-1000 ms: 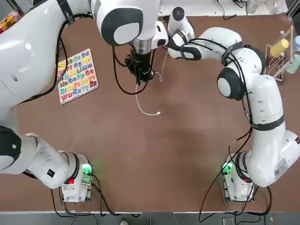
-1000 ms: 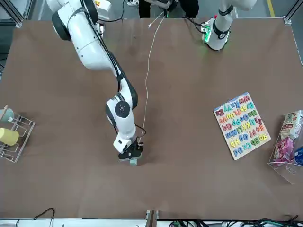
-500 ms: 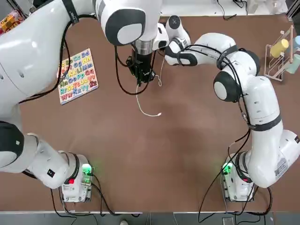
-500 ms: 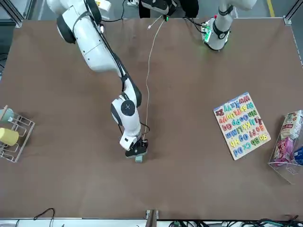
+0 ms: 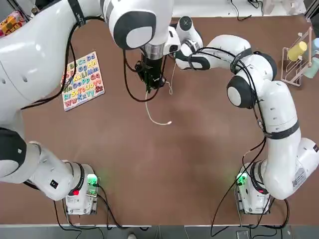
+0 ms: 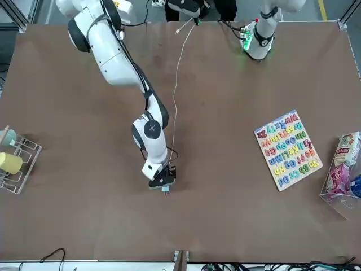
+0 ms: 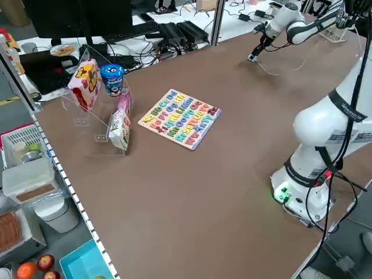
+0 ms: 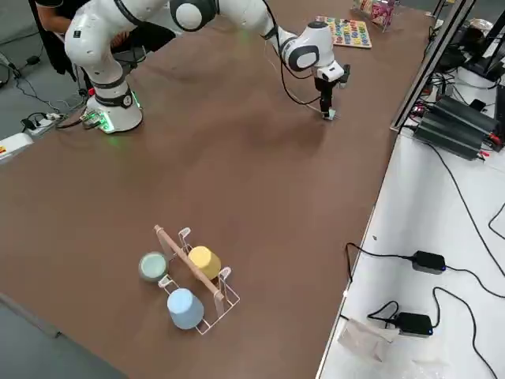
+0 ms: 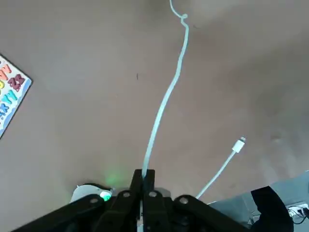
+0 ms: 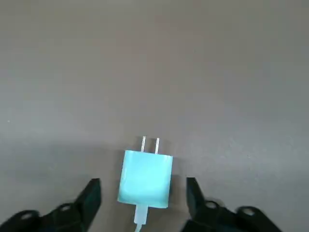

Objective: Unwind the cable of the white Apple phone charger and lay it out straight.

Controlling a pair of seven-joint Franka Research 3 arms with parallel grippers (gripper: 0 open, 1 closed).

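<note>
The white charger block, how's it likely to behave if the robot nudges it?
The charger block looks boxy and flat-sided, so it would probably slide rather than roll. The thin cable at its end looks floppy and might bend, or drag lightly on it.

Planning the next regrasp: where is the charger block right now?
In the right wrist view, the charger block sits between the spread fingers of the right claw, prongs pointing away from it, cable at its near end.

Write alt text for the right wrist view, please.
A small pale-teal plug block, prongs showing, lies on a brown table between the open fingers of the right gripper, with a white cable attached at its base.
</note>
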